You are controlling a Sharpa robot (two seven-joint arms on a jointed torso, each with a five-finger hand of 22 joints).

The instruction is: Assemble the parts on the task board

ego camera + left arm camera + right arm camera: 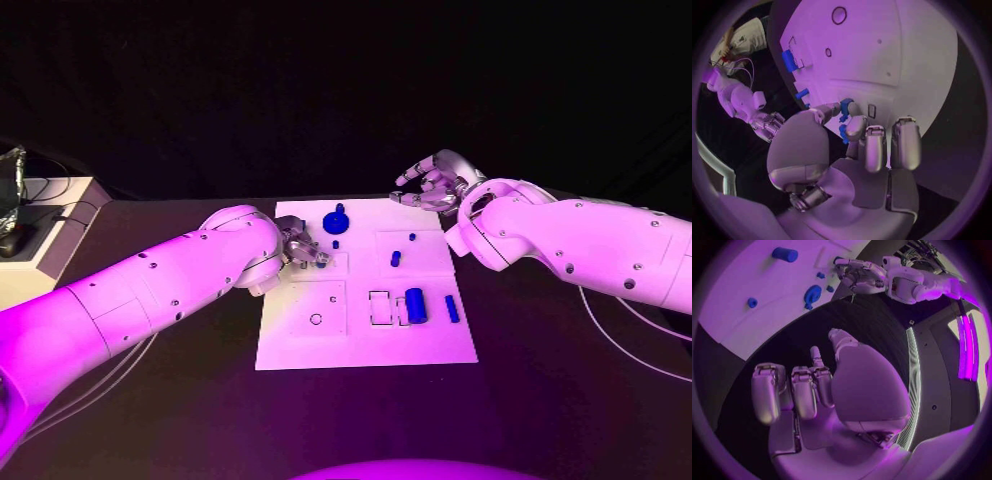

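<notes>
one white board [361,345] lies mid-bench [577,400], and two hands work at its far end. in the head view i count about eight blue parts on it: a round knobbed part [336,222] at 12 o'clock, a tiny peg [411,237] at 1 o'clock, a short peg [395,258] near centre, a thick cylinder [415,305] and a thin bar [451,308] side by side at 4 o'clock, plus a few small pieces by the left fingers. a ring outline [316,319] sits at 8 o'clock.

the left hand [299,250] rests at the board's 10 o'clock edge; its wrist view shows the fingertips [856,127] against small blue pieces [844,107], but the fingers hide how many, and i cannot tell whether it truly grips them.

the right hand [431,183] hangs over the dark bench just past the board's 1 o'clock corner, fingers curled in on nothing.
</notes>
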